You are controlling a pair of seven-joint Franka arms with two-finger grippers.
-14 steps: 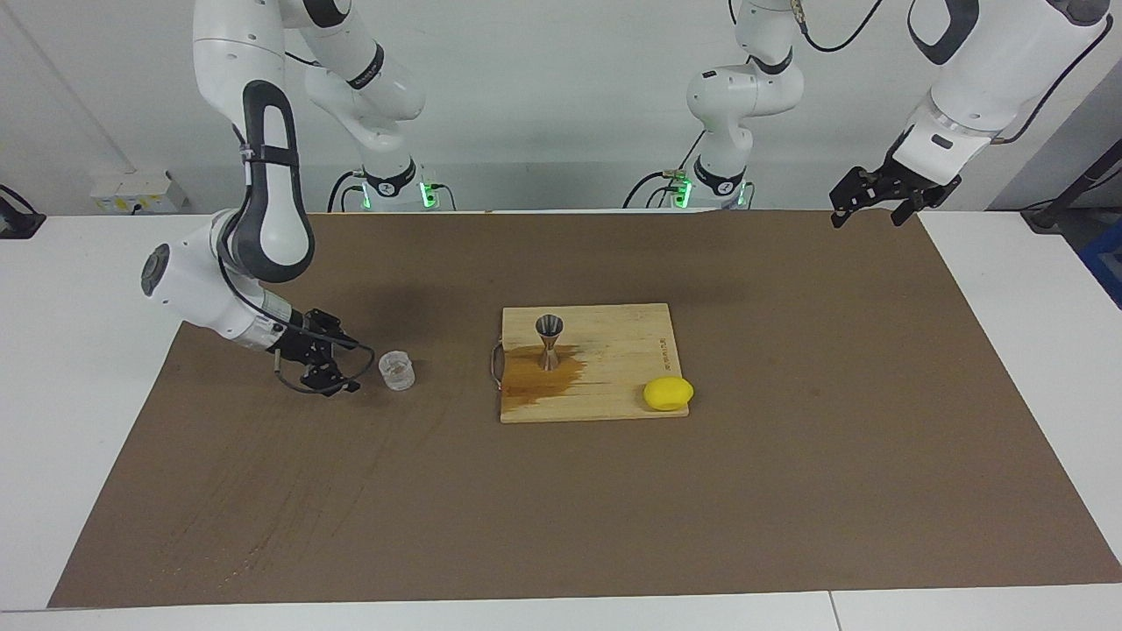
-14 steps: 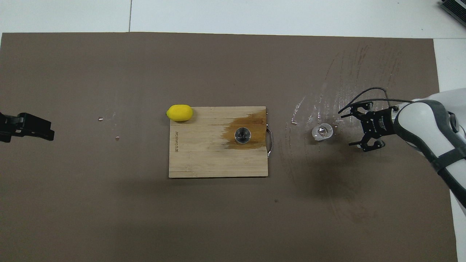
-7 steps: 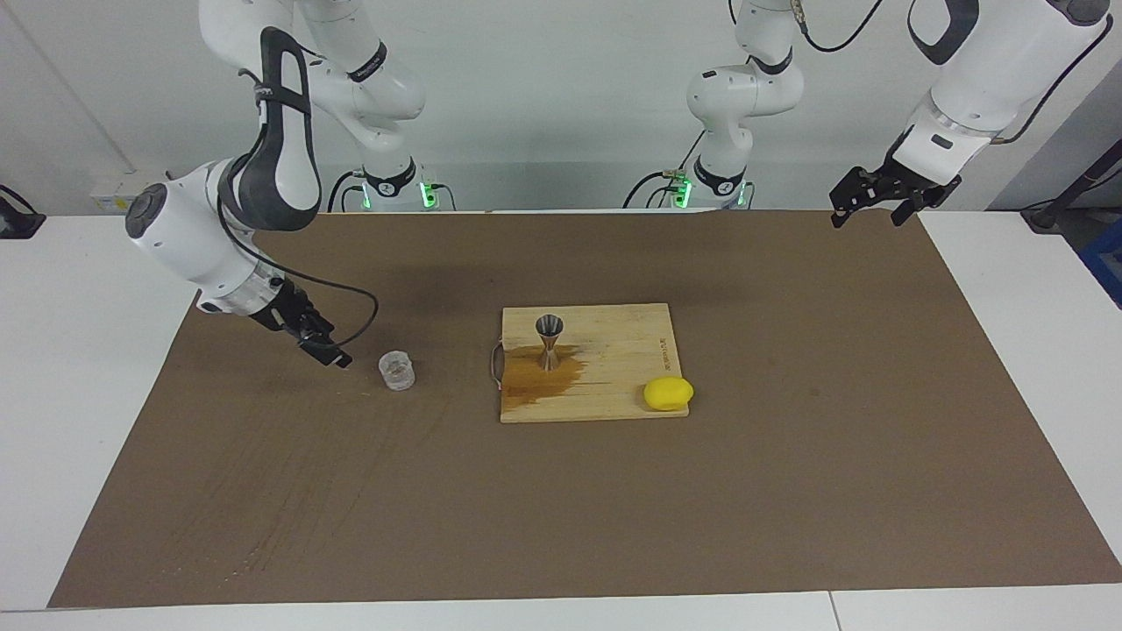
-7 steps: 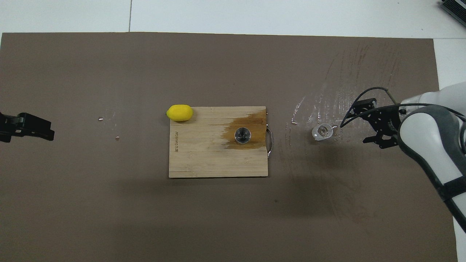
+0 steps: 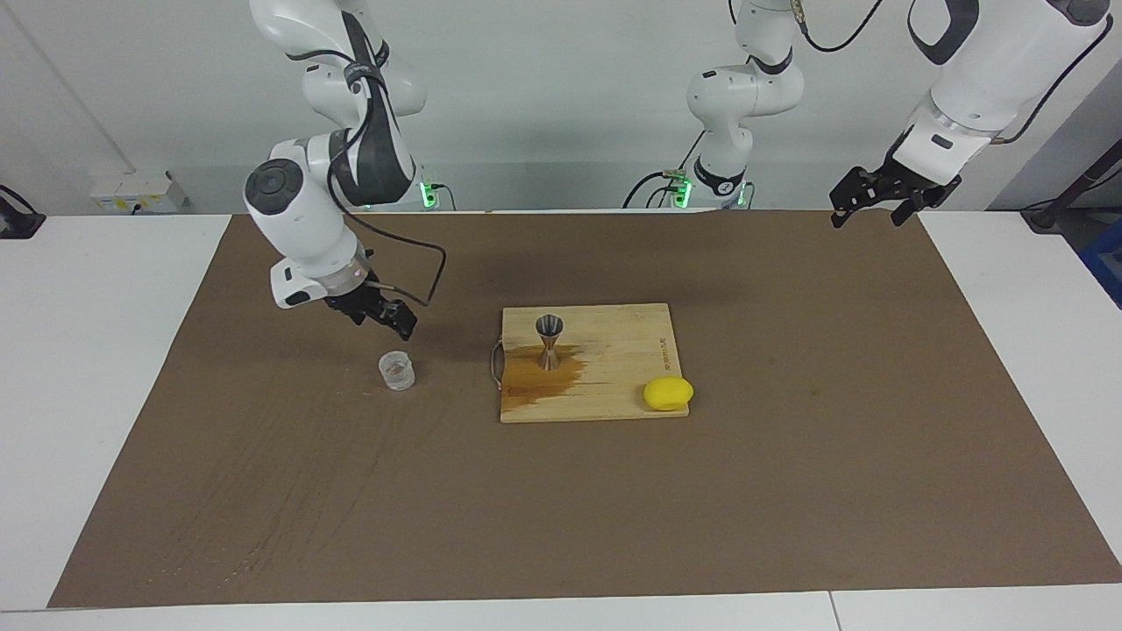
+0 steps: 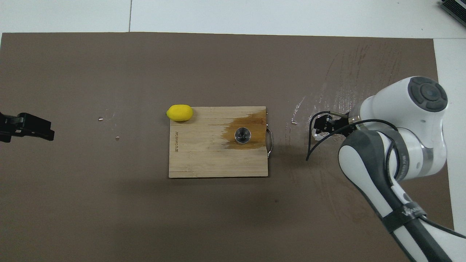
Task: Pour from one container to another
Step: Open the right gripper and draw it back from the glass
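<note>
The clear ribbed cup (image 5: 397,370) is standing on the brown mat beside the cutting board (image 5: 614,386), toward the right arm's end. It is probably light, rigid and slippery, best taken across its ribbed wall. The right gripper (image 5: 390,317) is hovering over the mat beside it, open and empty. The left gripper (image 5: 869,203) is waiting, open. The metal jigger (image 5: 550,340) is standing on the stained board. The board's printed mark is illegible.

A jigger (image 6: 242,135) stands on a stained board (image 6: 204,160) mid-mat; a lemon (image 6: 179,112) sits at its corner.
</note>
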